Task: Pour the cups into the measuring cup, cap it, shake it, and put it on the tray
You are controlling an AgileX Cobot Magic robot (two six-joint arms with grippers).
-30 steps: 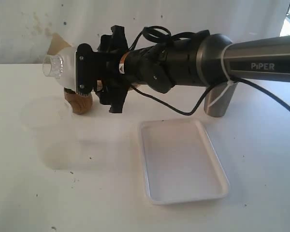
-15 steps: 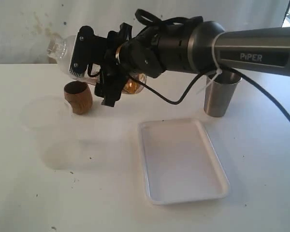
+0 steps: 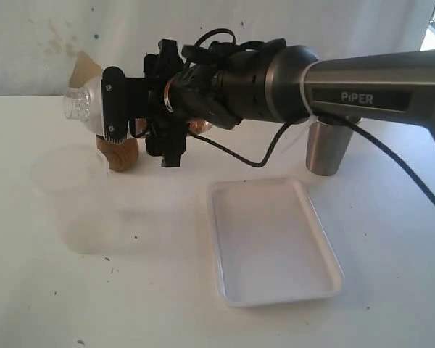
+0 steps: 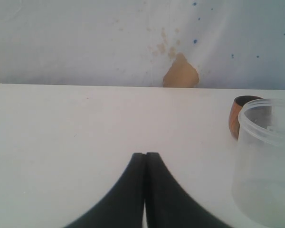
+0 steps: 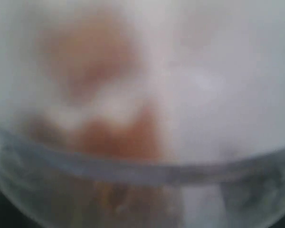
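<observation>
Back level after that upward tilt: right pincer clamps the measuring cup sideways over the wooden cup, left pincer sits pinched closed, empty. Hard shaking could pop the cap.

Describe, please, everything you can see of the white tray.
The white tray is a flat rectangle with rounded corners and a low raised rim, apparently thin plastic or foam. It lies flat on the white table, long sides running away from the camera, nearer the camera than the steel tumbler and apart from it. Nothing lies in it or touches it besides the table.
</observation>
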